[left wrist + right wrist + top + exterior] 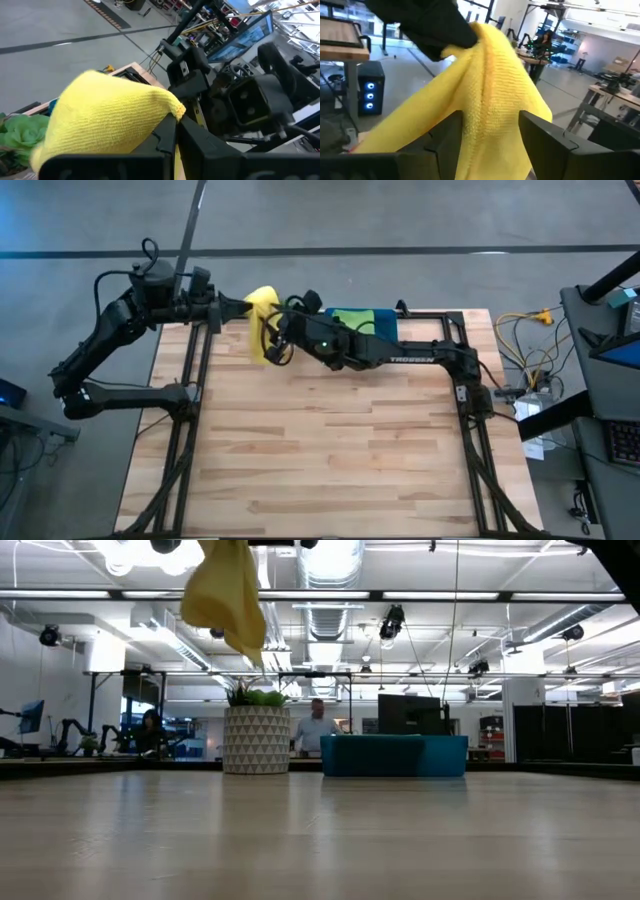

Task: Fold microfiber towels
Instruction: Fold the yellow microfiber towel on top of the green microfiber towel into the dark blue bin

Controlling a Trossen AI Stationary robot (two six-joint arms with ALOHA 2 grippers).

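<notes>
The yellow towel (262,315) hangs in the air over the table's far left part; in the low view (225,590) it dangles well clear of the tabletop. My left gripper (246,307) is shut on its upper part. My right gripper (274,343) reaches in from the right and is part open around a lower part of the same towel. Green (355,318) and blue (384,326) towels lie in the teal tray (395,755) at the far edge. The tray towels are hidden behind its wall in the low view. My left gripper pinches a corner of the yellow towel (176,108) between its two fingers (165,142), coming level from the table's left. The cloth bulges out beyond the fingers and hangs below, lifted clear. My right gripper has a bunched, several-layered run of the yellow towel (490,125) between its two fingers (449,140), below the left gripper's hold. The fingers come from the table's right side, across the hanging cloth. The cloth fills the gap between the fingers and is clear of the table.
The right arm (400,352) lies across the far part of the table in front of the tray. A patterned plant pot (256,740) stands on the table near the far edge. The wooden tabletop (330,450) spreads toward the near edge. People show in the room behind.
</notes>
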